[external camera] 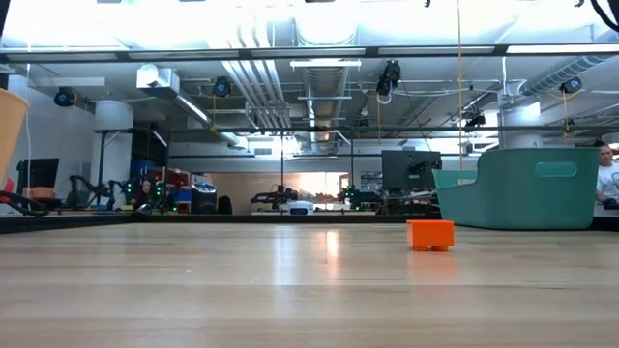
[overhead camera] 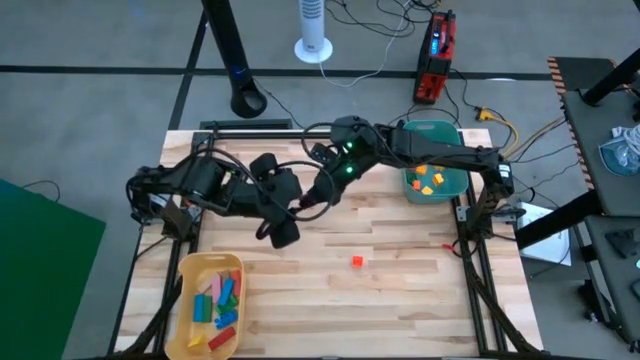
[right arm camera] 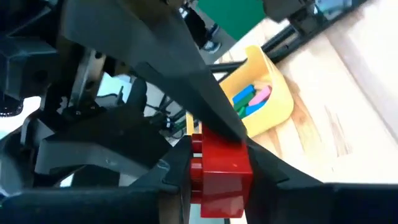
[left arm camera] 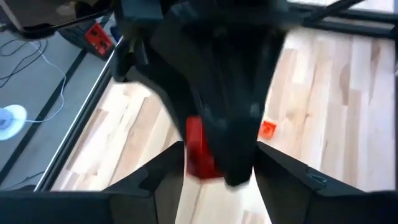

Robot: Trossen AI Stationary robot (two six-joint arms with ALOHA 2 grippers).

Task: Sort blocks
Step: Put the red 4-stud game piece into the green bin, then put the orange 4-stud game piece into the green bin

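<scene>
A red block [right arm camera: 225, 177] hangs in mid-air over the middle of the table, between both grippers. My left gripper [overhead camera: 291, 220] reaches in from the table's left and my right gripper [overhead camera: 309, 203] from the right. They meet tip to tip, but only the right one is shut on the block. One orange block [overhead camera: 357, 261] lies on the bare wood nearer the front. More blocks [overhead camera: 222, 300] lie in the yellow tray [overhead camera: 186, 275] at the front left, and others [overhead camera: 428, 181] in the teal bin [overhead camera: 446, 128] at the back right. The low view shows neither gripper. My left gripper has the red block against the inner side of one finger [left arm camera: 169, 167]. My right gripper's finger hides the block's other side [left arm camera: 200, 149]. In the right wrist view, one left fingertip [right arm camera: 219, 127] lies on the block's top face. The block is clear of the table. My right gripper pinches the red block's two opposite side faces [right arm camera: 239, 171] between its two fingers, across the left gripper. It comes in nearly level from the table's right. The block sits upright between the fingers, its studs [right arm camera: 196, 163] toward one of them.
The orange block [external camera: 430, 234] stands alone on the wood in front of the teal bin [external camera: 522, 188]. The yellow tray [right arm camera: 277, 102] sits in front of the left arm. Metal frame rails run along both table sides. Open wood lies toward the table's front centre and right.
</scene>
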